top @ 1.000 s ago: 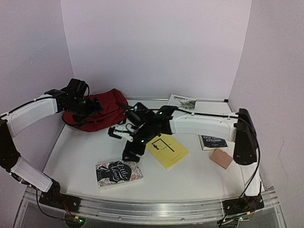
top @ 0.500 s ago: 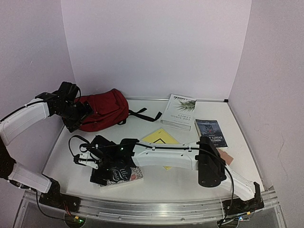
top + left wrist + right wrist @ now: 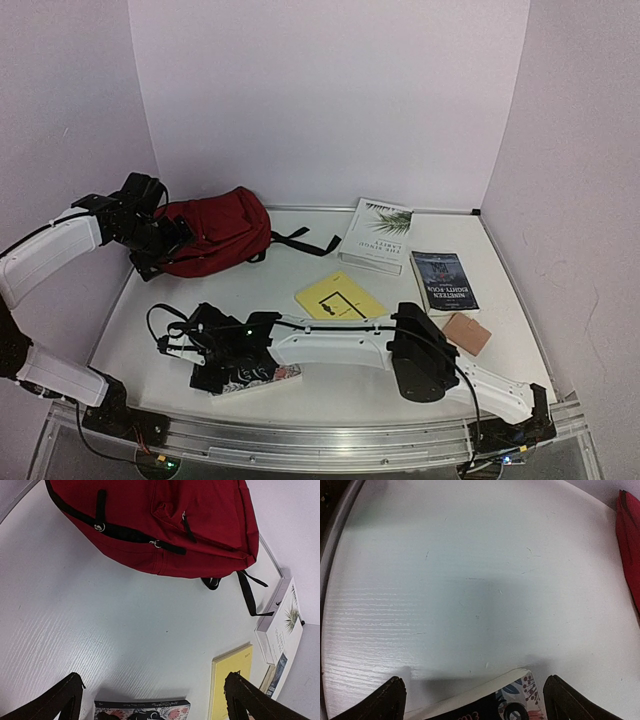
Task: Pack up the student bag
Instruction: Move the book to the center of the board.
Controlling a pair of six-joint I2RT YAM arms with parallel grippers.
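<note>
1. Hovering low over the near-left part of the worktop (image 3: 200, 290), the right gripper (image 3: 475, 697) has its jaws spread wide and holds nothing. One corner of the floral-cover paperback (image 3: 512, 700) lies between its fingertips.
2. Floral-cover paperback: lies flat and closed near the front edge, partly covered by the right wrist in the top view. Handling, as judged: a thin flat book gives little side to pinch. Set the jaws square across one free edge, bring the fingertips right down to the worktop, then close slowly so the cover does not buckle or skid.
3. Left gripper (image 3: 155, 702): jaws fully apart and empty, near the bag's left end but apart from it.
4. Student bag (image 3: 215, 230): dark red backpack lying at the far left, black straps trailing right. The zips in view look shut, so it likely needs opening first.
5. Others, well apart from the bag: yellow booklet (image 3: 340, 297), white palm-leaf book (image 3: 377, 235), "Nineteen Eighty-Four" paperback (image 3: 443, 280), tan block (image 3: 467, 332).
</note>
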